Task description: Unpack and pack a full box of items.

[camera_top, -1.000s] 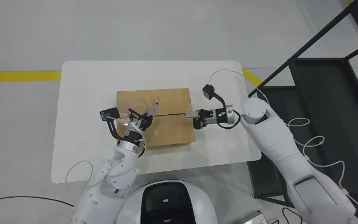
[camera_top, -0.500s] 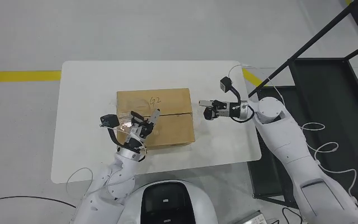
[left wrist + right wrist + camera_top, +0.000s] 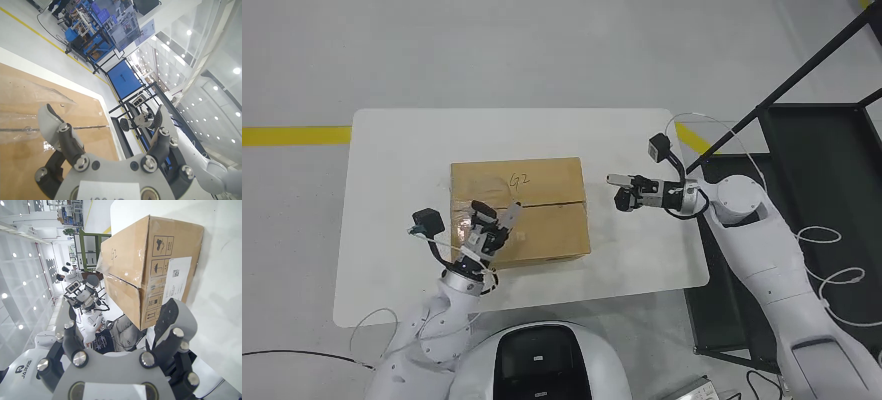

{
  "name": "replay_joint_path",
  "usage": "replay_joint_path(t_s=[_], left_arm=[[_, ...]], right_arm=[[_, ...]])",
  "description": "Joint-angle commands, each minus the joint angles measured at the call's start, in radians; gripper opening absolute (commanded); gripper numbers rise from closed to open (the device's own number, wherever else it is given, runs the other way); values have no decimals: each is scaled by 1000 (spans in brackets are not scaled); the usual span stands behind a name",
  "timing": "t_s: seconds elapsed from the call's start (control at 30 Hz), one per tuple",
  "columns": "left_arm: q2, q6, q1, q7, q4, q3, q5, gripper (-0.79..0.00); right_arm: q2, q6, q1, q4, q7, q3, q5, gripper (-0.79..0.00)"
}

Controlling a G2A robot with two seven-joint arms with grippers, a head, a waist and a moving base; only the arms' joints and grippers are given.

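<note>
With my left gripper (image 3: 496, 212) and right gripper (image 3: 616, 192) both spread and empty, the box (image 3: 532, 185) sits closed just under my left fingertips and slightly ahead of my right ones, its tape (image 3: 37, 98) partly lifted, so I judge unpacking barely begun.

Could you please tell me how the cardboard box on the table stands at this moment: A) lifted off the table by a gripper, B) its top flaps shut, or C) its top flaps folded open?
B: the box has its two top flaps lying flat and meeting along the middle, and it rests on the table.
</note>
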Motion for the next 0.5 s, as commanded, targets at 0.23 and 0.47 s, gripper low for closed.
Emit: replay_joint_path(t_s=[0.23, 0.47], left_arm=[[0, -2, 19, 60, -2, -47, -34, 0], [10, -13, 41, 59, -4, -158, -55, 0]], right_arm=[[7, 19, -20, -44, -15, 25, -5, 0], [10, 17, -29, -57, -22, 40, -1, 0]])
